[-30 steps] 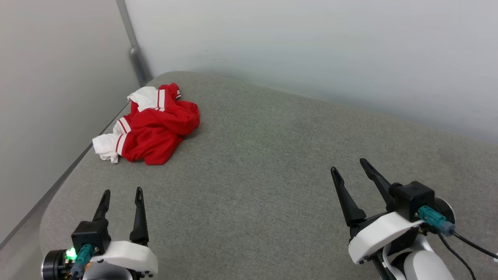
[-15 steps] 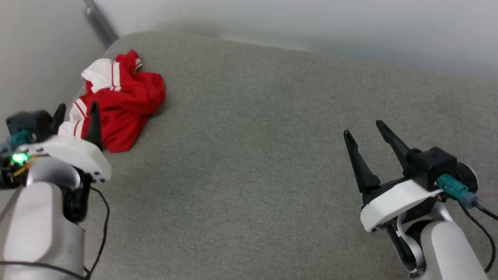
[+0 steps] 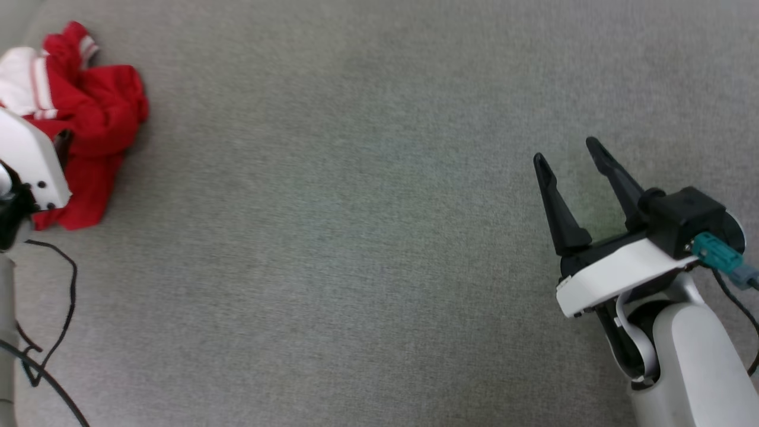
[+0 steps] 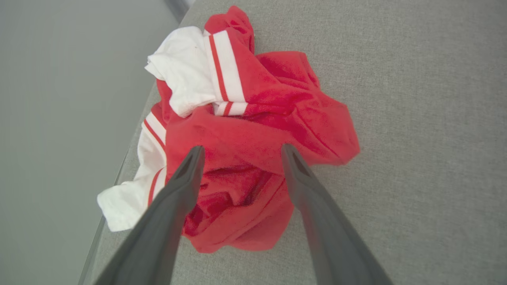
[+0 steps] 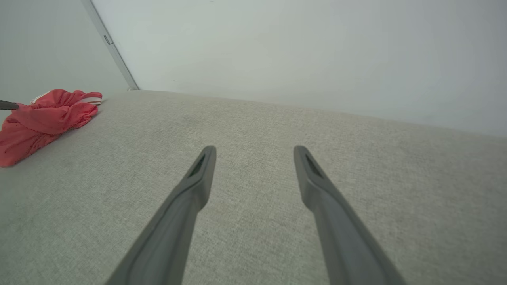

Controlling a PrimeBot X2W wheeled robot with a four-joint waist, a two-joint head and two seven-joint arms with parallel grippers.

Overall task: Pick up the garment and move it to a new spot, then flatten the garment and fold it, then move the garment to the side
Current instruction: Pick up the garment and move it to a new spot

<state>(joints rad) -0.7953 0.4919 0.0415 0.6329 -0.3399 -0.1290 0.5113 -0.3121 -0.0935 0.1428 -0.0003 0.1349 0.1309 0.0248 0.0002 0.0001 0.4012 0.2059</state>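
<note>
Pick-up | crumpled red thin jersey, white sleeves (image 4: 257, 91), far left | left gripper (image 4: 239, 152) spread over it, right gripper (image 3: 566, 151) spread, idle | I'd pinch the raised middle fold deep.

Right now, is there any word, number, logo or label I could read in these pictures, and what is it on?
None can be read.
The garment lies crumpled on the grey fabric surface. It shows only red cloth, white sleeves and striped trim, with no numeral or label facing the cameras.
The teal connector on the right arm bears no legible marking.
</note>
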